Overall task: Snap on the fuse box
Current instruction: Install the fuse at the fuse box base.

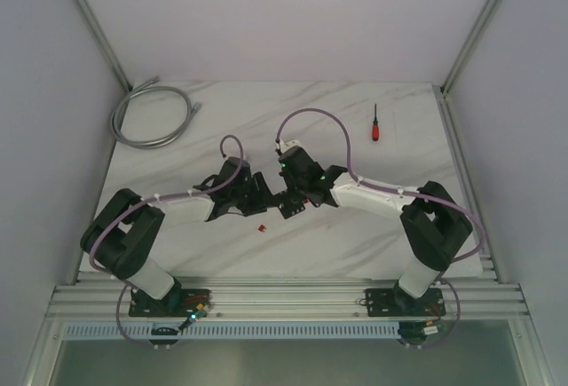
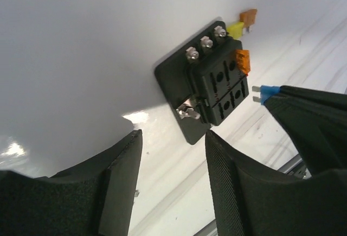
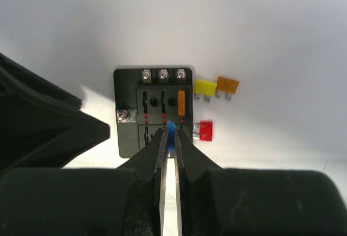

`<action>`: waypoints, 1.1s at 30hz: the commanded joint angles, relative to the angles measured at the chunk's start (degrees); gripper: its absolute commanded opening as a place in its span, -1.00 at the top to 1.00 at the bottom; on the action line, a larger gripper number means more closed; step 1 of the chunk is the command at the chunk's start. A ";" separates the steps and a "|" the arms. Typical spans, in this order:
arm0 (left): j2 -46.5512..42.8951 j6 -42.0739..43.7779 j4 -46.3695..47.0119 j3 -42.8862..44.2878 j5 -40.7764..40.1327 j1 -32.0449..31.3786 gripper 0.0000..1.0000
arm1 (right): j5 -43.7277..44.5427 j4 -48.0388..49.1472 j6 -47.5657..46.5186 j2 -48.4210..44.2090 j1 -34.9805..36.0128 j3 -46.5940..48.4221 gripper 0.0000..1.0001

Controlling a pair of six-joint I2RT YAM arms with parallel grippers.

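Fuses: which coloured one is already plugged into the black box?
The orange fuse in the fuse box; yellow, red and a second orange lie loose beside it, the right gripper holds blue.

In the right wrist view, a yellow fuse (image 3: 205, 87), orange fuse (image 3: 227, 84) and red fuse (image 3: 206, 130) crowd the right edge of the fuse box (image 3: 154, 92). The right jaws, clamped on a blue fuse (image 3: 171, 129), block its lower edge; the left jaws fill the left. Above lies bare desk (image 3: 244, 24).
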 commanded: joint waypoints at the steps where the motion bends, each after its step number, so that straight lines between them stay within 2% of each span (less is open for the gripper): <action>1: -3.57 -1.31 -1.16 -2.69 -1.10 1.97 -0.23 | 1.77 -0.25 -5.30 2.50 0.42 3.86 1.00; 15: -8.13 -0.89 -3.54 -5.27 -2.40 5.04 -0.86 | 1.09 0.96 -9.13 7.62 0.51 7.04 1.00; 24: -8.23 -0.88 -3.90 -5.18 -2.60 5.12 -1.00 | 0.42 1.02 -9.09 8.48 0.54 7.32 1.00; 33: -8.12 -1.03 -4.09 -5.19 -2.64 5.13 -1.00 | -0.25 1.62 -8.60 8.27 0.78 7.11 1.00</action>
